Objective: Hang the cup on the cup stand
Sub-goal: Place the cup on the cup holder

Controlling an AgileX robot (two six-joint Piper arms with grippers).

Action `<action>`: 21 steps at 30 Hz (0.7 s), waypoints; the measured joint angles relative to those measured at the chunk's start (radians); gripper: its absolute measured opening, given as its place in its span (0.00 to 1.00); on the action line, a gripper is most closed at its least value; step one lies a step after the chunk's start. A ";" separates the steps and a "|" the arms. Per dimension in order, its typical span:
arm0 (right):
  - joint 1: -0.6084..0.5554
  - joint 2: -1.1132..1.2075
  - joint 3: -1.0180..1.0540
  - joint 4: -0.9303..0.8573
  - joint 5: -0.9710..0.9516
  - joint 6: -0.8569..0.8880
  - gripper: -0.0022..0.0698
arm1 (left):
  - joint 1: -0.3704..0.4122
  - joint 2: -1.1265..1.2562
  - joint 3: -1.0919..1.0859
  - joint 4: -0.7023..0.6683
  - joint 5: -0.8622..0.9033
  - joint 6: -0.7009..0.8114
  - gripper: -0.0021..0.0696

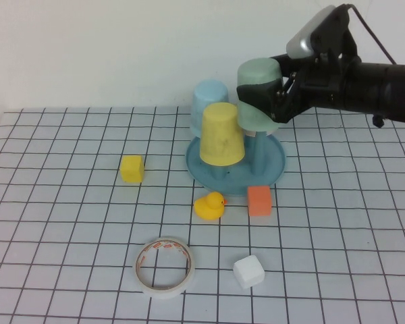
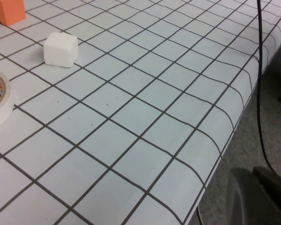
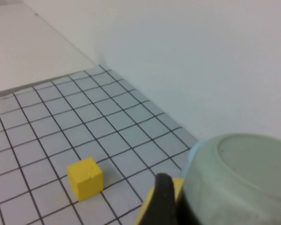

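My right gripper [image 1: 281,94] is open around the pale sage-green cup [image 1: 258,94]. The cup is mouth down and slightly tilted, over the right side of the teal cup stand [image 1: 275,167], with the rim low around a teal peg [image 1: 251,143]. In the right wrist view the cup's bottom [image 3: 243,178] fills the corner beside one dark finger [image 3: 163,201]. A yellow cup [image 1: 222,133] and a light blue cup [image 1: 209,100] sit upside down on the stand's other pegs. My left gripper [image 2: 262,197] shows only as dark shapes beyond the table's edge.
A yellow cube [image 1: 131,168] lies left of the stand. A rubber duck [image 1: 209,204] and an orange cube [image 1: 259,200] lie just in front of it. A tape roll [image 1: 165,264] and a white cube [image 1: 248,271] lie nearer the front edge.
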 joint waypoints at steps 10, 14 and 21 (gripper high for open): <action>0.000 0.008 -0.062 0.003 -0.008 -0.002 0.86 | 0.000 0.000 0.000 -0.001 0.000 0.000 0.03; 0.000 0.036 -0.067 0.004 -0.008 -0.002 0.86 | 0.000 0.000 0.000 -0.001 0.000 0.000 0.03; 0.000 0.089 -0.069 0.004 -0.021 0.018 0.86 | 0.000 0.000 0.000 -0.001 0.000 0.000 0.03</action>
